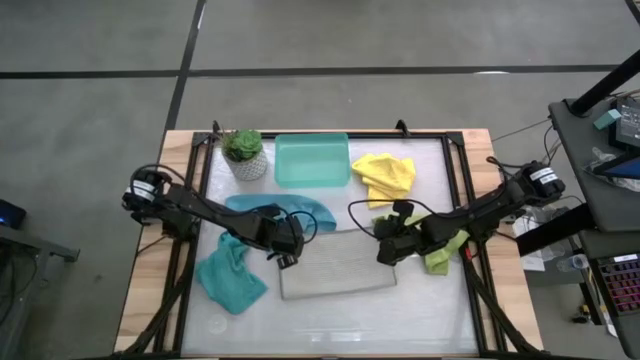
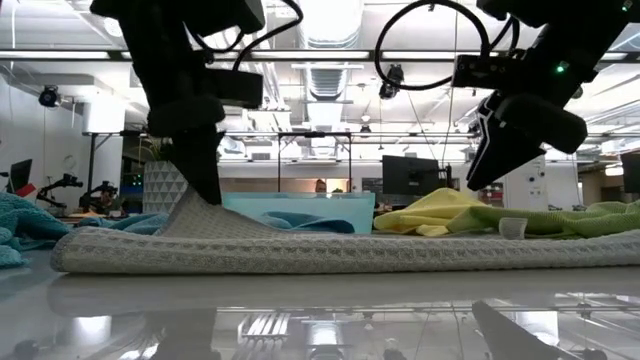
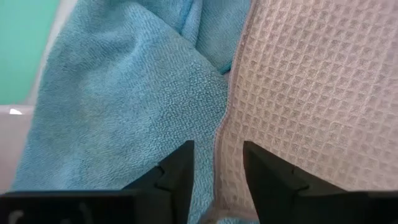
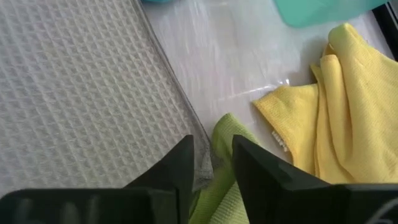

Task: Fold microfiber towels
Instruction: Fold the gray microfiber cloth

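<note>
the grey towel (image 1: 335,273) lay flat at table centre. the left gripper (image 1: 286,251) and right gripper (image 1: 388,251) stood at its far corners, fingers parted, apparently just letting go; each should lift straight up, sparing the fold.

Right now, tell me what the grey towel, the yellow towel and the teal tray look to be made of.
Grey towel: soft woven cloth, matte, with a raised waffle grid of small squares; likely microfiber or cotton.
Yellow towel: finer, smoother knit cloth, matte, draping in soft folds with a stitched hem.
Teal tray: rigid, smooth, probably plastic; even colour, rounded moulded corners.
</note>
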### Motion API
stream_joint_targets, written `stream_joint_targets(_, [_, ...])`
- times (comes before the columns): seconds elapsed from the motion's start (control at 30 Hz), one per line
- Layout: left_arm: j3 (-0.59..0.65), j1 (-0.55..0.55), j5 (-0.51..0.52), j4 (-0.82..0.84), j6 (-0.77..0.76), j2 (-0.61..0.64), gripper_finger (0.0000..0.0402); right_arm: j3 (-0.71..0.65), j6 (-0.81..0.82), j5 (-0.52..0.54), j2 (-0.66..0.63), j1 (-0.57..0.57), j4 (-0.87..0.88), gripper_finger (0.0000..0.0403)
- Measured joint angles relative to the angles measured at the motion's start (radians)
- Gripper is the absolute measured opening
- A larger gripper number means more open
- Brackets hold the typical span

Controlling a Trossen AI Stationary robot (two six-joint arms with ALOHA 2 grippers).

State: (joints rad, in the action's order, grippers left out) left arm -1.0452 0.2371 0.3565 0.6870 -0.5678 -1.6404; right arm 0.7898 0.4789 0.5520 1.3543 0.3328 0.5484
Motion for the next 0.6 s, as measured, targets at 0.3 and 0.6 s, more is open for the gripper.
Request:
stream_joint_targets(0.3, [-0.040,0.009,-0.046,0.023,-0.001,0.070,0.0130,0.000,0.031,-0.074,-0.072,0.017,-0.001,0.0119])
stream_joint_targets(0.6, [-0.042,0.133,-0.084,-0.147,0.002,0.067,0.0129,-0.005,0.087,-0.118,-0.069,0.125,-0.065,0.0090])
